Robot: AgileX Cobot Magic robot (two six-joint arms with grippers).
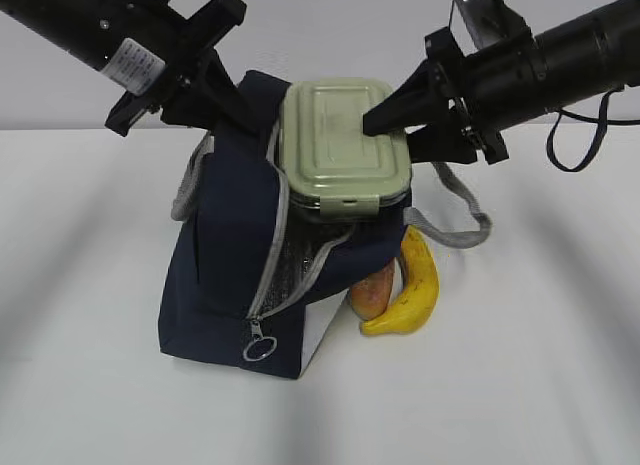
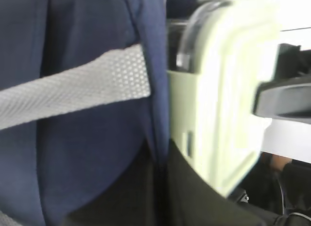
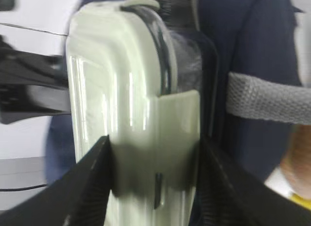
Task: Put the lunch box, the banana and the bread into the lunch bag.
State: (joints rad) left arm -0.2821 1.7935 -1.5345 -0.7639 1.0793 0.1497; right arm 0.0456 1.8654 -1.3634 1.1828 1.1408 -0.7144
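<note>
the box [image 1: 345, 145] is pinched by the right gripper [image 1: 400, 125] at the bag [image 1: 230, 275] mouth, held open by the closed left gripper [image 1: 205, 105]; lowering inside is judged next.

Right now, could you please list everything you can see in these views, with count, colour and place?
Navy-blue fabric lunch bag: one, navy with a white panel, standing mid-table, zipper open.
Clear lunch box with sage-green lid: one, green lid, at the bag's open top, gripped at its right end.
Curved yellow banana: one, yellow, on the table at the bag's right foot.
Golden-brown bread roll: one, reddish brown, between banana and bag.
White table: one, white, under everything.
Left pincer: one, black, shut, against the bag's top left.
Right pincer: one, black, clamped on the lunch box.
</note>
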